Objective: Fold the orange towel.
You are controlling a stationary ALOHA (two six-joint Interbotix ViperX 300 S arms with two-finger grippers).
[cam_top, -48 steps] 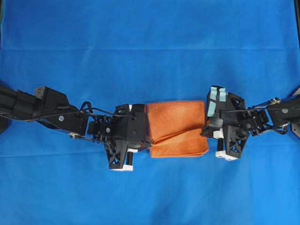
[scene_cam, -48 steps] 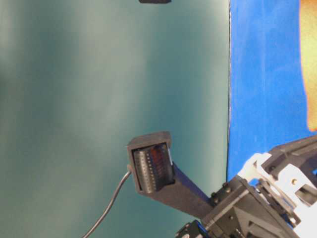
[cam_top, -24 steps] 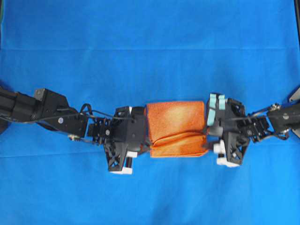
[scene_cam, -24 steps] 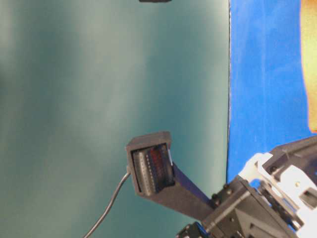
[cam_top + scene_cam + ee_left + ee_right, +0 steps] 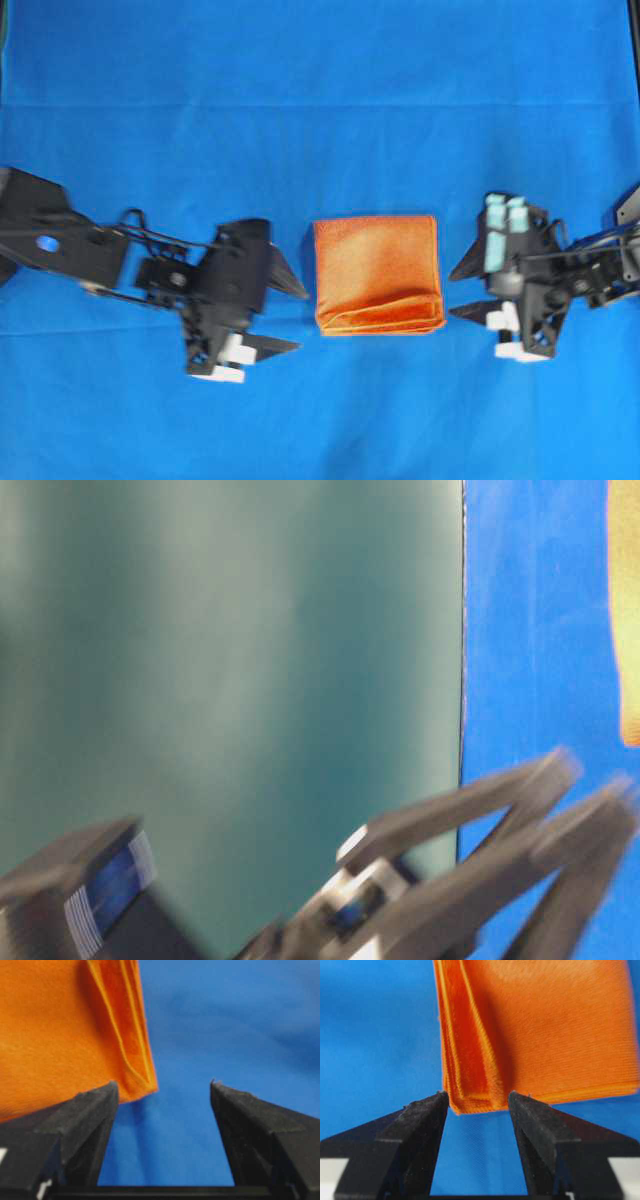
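Note:
The orange towel (image 5: 378,272) lies folded into a compact rectangle in the middle of the blue table cloth (image 5: 320,100), its layered hems along the near edge. My left gripper (image 5: 300,320) stands open just left of it, apart from it, with nothing between the fingers. On the other side my right gripper (image 5: 452,294) is open too, a short gap from the towel's right edge. The left wrist view has the towel (image 5: 60,1035) beyond the open left gripper (image 5: 164,1085). In the right wrist view the towel's stacked corner (image 5: 550,1030) lies just past the open right gripper (image 5: 477,1095).
Blue cloth covers the whole table around the towel. In the table-level view the left arm (image 5: 480,830) is a blur in front, a teal surface (image 5: 230,680) fills the left, and a strip of towel (image 5: 628,610) shows at the right edge.
Both grippers have opened and let go of the towel's sides, then drawn back outward, left and right. The towel has settled flat in its folded shape.

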